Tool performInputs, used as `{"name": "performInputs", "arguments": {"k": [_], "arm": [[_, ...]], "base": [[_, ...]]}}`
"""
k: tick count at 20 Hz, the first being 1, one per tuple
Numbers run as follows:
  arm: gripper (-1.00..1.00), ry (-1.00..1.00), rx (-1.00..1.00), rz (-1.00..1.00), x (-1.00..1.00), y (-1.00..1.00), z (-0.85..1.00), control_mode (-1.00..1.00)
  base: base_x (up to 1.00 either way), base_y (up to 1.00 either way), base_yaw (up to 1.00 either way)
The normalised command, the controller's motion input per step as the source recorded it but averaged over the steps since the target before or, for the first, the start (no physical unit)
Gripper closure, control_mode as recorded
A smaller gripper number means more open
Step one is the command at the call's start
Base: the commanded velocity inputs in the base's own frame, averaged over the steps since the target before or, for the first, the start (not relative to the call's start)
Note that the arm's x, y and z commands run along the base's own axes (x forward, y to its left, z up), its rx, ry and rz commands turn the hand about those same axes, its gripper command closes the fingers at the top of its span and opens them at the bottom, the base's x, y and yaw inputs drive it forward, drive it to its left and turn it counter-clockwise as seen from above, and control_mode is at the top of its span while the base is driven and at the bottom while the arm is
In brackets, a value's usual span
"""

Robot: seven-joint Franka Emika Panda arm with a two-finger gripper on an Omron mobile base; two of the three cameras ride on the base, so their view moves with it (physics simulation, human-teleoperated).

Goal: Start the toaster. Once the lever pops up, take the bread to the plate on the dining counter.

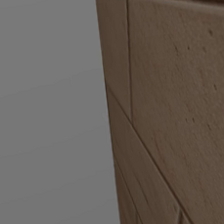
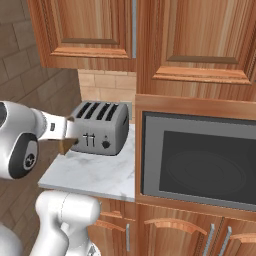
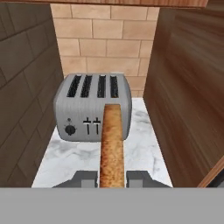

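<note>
Bread (image 3: 112, 146) is held edge-on between the two dark fingertips (image 3: 84, 178) of the pincer (image 3: 112, 179), which is closed narrowly on the slice's lower end; the brown crust is seen running up from the fingertips toward the toaster (image 3: 92, 107). The slice is carried in the air in front of the toaster, clear of its slots, and its far end is seen overlapping the toaster's front face in the hand view (whether it touches the metal cannot be told). The toaster is stood on a white marbled tabletop (image 3: 144, 153), toward its back, with four dark slots on top and a round knob and two small levers on the front. Behind the toaster a tan brick wall (image 3: 105, 39) is seen; to its right a reddish wood panel (image 3: 188, 87) rises from the tabletop. In the right base view the toaster (image 2: 100, 127) is set at the back of the tabletop (image 2: 95, 175), left of a built-in microwave (image 2: 200, 160) with a dark glass door, and below wooden wall cabinets (image 2: 90, 30). The bread (image 2: 66, 136) is seen just left of the toaster's front, at the end of the white arm (image 2: 30, 137).
</note>
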Motion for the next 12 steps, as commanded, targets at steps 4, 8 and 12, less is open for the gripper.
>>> {"name": "performInputs", "arguments": {"k": [4,8,12], "arm": [[1.00,0.00,0.00,0.00,-0.36,0.00,-0.05,-1.00],[1.00,0.00,0.00,0.00,-0.04,0.00,-0.12,-1.00],[1.00,-0.01,0.00,0.00,-0.01,-0.03,-0.13,-1.00]], "base": [[0.00,0.00,0.00],[0.00,0.00,0.00],[0.00,0.00,0.00]]}}
